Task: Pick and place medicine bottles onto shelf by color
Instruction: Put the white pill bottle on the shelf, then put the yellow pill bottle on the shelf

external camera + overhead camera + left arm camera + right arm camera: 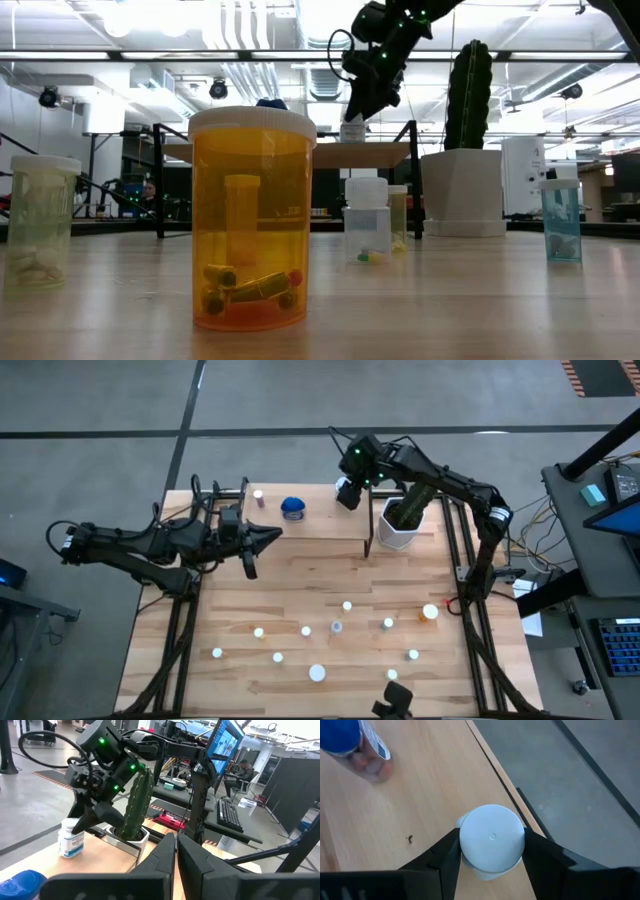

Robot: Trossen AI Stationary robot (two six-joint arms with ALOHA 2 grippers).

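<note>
Nearest us, some ten medicine bottles (pixel 317 673) stand scattered on the desk (pixel 300 585), the amber one (pixel 252 218) closest; most of the sorting looks undone. Farther back, our left hand (pixel 268 536) waits shut and empty. On the shelf (pixel 320 525) stand the blue-capped bottle (pixel 293 509) and another, and there our right hand (pixel 491 850) straddles a white-capped bottle (pixel 492 838) near the edge. The cactus pot (pixel 398 532) crowds that end.

Potted cactus (pixel 404 520) on wooden tabletop (pixel 300 590)
</note>
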